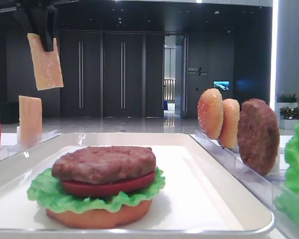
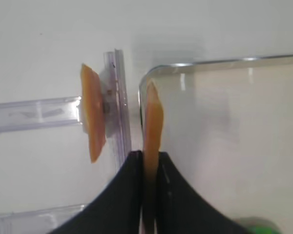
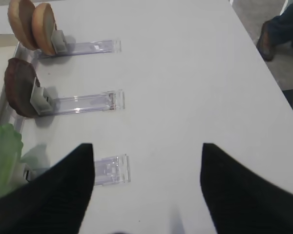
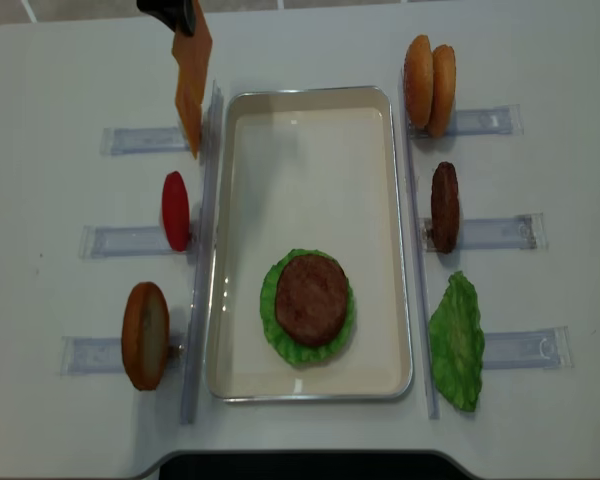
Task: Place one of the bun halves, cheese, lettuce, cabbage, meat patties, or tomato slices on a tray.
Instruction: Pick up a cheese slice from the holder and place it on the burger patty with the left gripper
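Cheese slice (image 1: pixel 45 62) hangs edge-down in the closed left end effector (image 2: pixel 147 168), lifted above the far left corner of the white tray (image 4: pixel 310 120). A second cheese slice (image 2: pixel 93 119) stands in a clear rack (image 2: pixel 36 114) just beside that corner. On the tray's near half sits a stack: bun half (image 1: pixel 99 215), lettuce (image 1: pixel 45 191), tomato slice (image 1: pixel 107 186) and meat patty (image 1: pixel 104 163) on top. Along the surface's right side, racks hold two buns (image 4: pixel 429 85), a patty (image 4: pixel 444 206) and lettuce leaves (image 4: pixel 458 340). The right end effector (image 3: pixel 146 187) hovers there, spread open and empty.
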You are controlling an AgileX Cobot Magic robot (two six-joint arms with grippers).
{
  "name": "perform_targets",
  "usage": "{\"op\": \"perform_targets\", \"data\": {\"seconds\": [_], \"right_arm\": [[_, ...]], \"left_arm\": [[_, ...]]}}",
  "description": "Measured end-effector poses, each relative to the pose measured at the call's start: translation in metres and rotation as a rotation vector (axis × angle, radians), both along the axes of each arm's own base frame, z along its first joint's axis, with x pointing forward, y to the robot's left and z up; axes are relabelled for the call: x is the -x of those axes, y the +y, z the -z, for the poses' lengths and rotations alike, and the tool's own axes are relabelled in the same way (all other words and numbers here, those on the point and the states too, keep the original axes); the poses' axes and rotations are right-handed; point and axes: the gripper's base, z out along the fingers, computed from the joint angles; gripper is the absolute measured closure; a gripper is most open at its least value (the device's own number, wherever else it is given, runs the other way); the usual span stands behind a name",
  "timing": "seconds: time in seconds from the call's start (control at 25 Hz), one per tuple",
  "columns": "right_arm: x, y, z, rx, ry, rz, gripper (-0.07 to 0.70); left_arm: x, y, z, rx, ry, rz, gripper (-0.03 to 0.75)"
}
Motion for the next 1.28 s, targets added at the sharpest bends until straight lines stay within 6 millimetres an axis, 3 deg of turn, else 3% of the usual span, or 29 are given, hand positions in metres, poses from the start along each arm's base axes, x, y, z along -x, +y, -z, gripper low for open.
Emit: {"op": "perform_targets", "data": {"seconds": [0.68,1.0,1.28], "right_arm": [[0.000,0.000,0.000,-0.005,0.000,0.003,0.185],[0.000,0.000,0.000,0.000,0.000,0.000,0.185],[0.000,0.000,0.000,0.000,0.000,0.000,0.185]], "left_arm": [[0.093,-0.005,0.009,0.291,0.148,0.114,0.681],[0.139,-0.032,0.035,0.461,0.139,0.230,0.681],[0.164,-0.060,0.070,0.567,0.129,0.279,0.681]]}}
